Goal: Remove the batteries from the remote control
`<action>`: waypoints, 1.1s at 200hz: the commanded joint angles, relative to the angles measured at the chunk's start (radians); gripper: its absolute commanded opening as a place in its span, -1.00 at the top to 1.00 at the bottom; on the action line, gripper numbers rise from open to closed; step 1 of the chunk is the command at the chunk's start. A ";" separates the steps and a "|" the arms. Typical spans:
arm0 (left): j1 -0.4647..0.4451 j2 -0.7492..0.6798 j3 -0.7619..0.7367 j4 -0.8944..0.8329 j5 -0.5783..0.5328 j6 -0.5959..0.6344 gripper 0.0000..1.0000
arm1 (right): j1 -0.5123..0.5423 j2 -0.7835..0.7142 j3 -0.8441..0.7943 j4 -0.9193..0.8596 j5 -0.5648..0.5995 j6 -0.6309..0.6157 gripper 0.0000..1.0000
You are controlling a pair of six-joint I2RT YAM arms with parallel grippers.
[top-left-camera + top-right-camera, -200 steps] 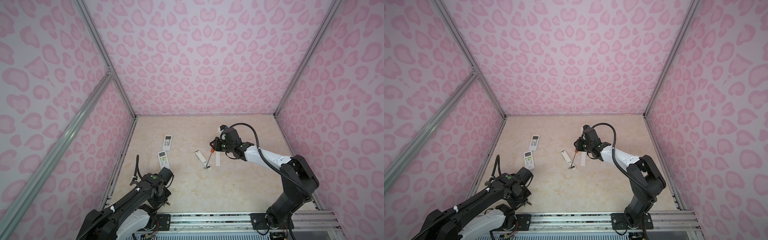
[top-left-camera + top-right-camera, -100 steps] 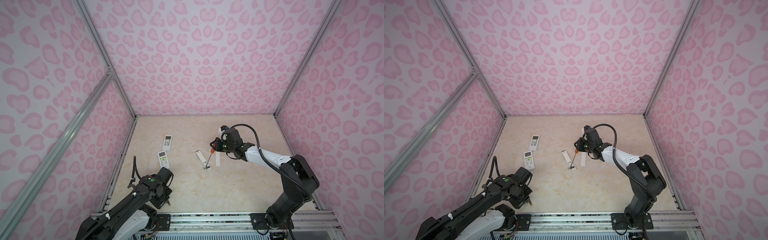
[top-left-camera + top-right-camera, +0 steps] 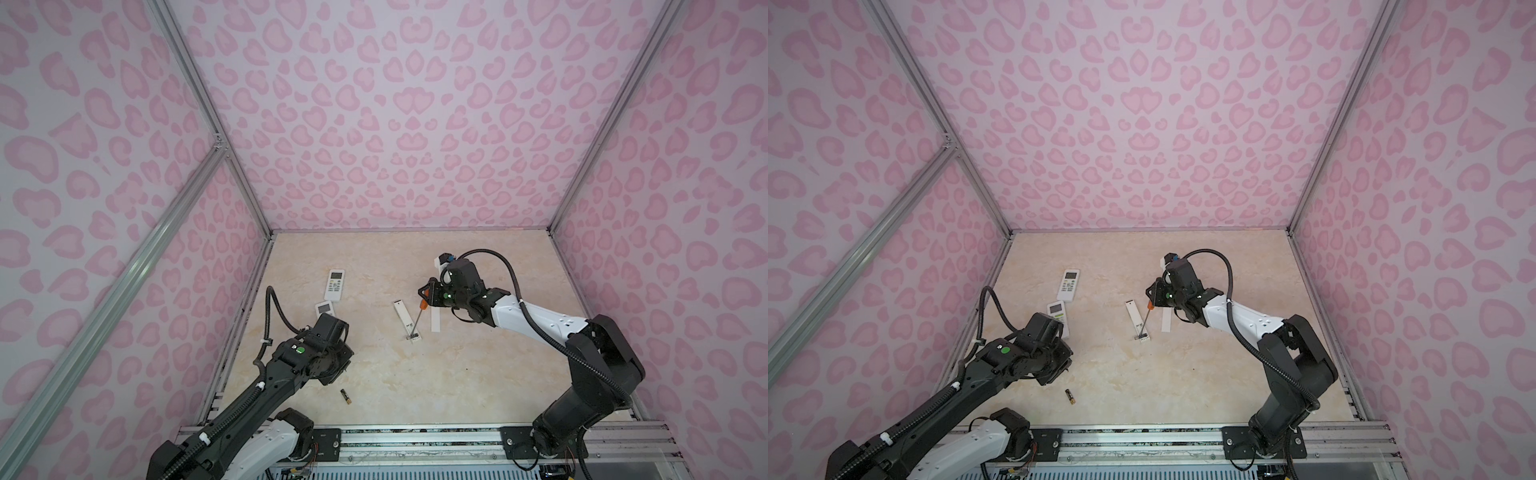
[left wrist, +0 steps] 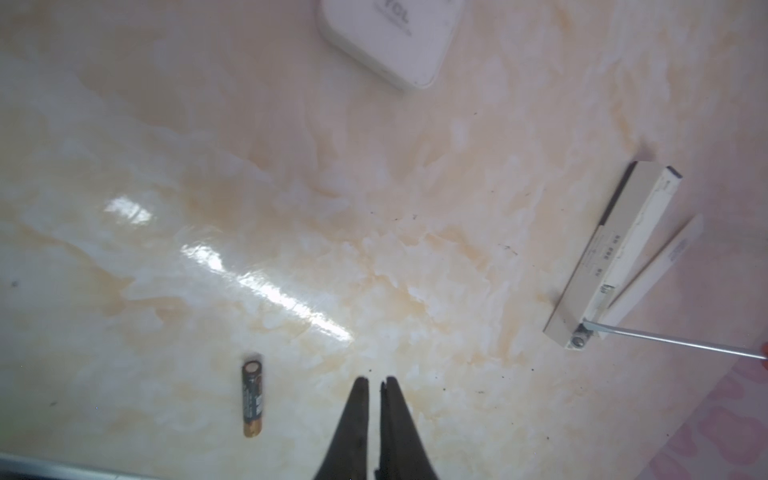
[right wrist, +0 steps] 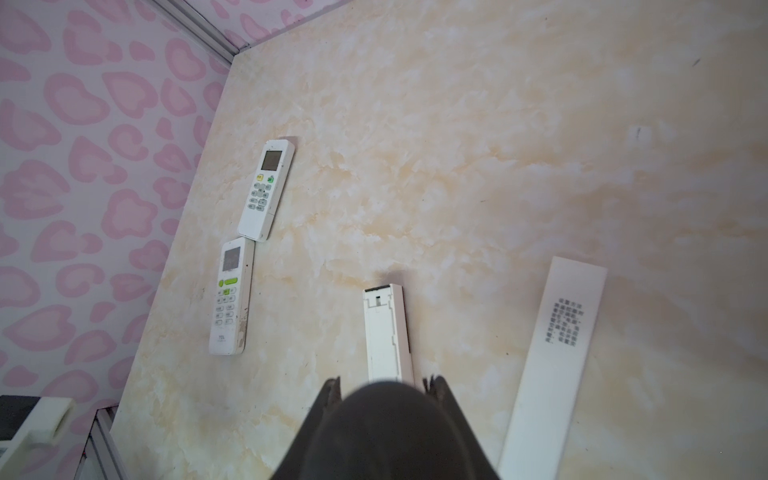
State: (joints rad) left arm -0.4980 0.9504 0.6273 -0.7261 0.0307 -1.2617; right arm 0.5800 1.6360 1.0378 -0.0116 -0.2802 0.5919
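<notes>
Black-and-gold, one battery (image 3: 345, 397) is already lying loose on the marble table (image 3: 457, 374), low and left of centre in both top views, near my left gripper (image 4: 375, 380), whose jaws are standing a narrow slit apart, gripping nothing. My right gripper (image 3: 424, 297) is clamping the orange screwdriver (image 3: 419, 318), its tip resting in the lower end of the slim remote (image 3: 402, 316), whose cover plate (image 3: 435, 318) is lying alongside. That open bay (image 5: 380, 332) is still holding what looks like a battery in its lower end, at the screwdriver's tip; the two remotes (image 3: 334, 284) at centre left are lying face up, seemingly unopened.

Robot lab booth for sure: pink-print walls (image 3: 407, 124), aluminium framing (image 3: 198, 89), left arm (image 3: 266, 386) and right arm (image 3: 540, 324) on a rail (image 3: 415, 442).
</notes>
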 commanded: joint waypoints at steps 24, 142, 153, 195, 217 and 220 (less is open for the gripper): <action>-0.071 0.107 0.023 0.327 0.141 0.105 0.30 | 0.000 -0.005 0.017 -0.047 0.023 -0.044 1.00; -0.111 0.577 0.204 0.608 0.302 0.204 0.29 | 0.001 0.033 0.096 -0.169 0.001 -0.094 1.00; -0.111 0.619 0.220 0.622 0.313 0.196 0.29 | 0.001 0.040 0.100 -0.174 -0.001 -0.096 1.00; -0.087 0.708 0.246 0.668 0.327 0.160 0.29 | 0.001 0.053 0.140 -0.202 0.003 -0.112 1.00; -0.074 0.758 0.266 0.696 0.339 0.153 0.30 | 0.001 0.068 0.172 -0.241 -0.001 -0.137 1.00; -0.073 0.766 0.270 0.701 0.342 0.151 0.30 | 0.001 0.072 0.176 -0.247 -0.003 -0.141 1.00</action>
State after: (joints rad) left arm -0.5800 1.6756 0.8715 -0.0883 0.3470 -1.0958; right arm 0.5804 1.6875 1.1873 -0.2161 -0.2737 0.4904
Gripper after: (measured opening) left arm 0.351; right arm 0.293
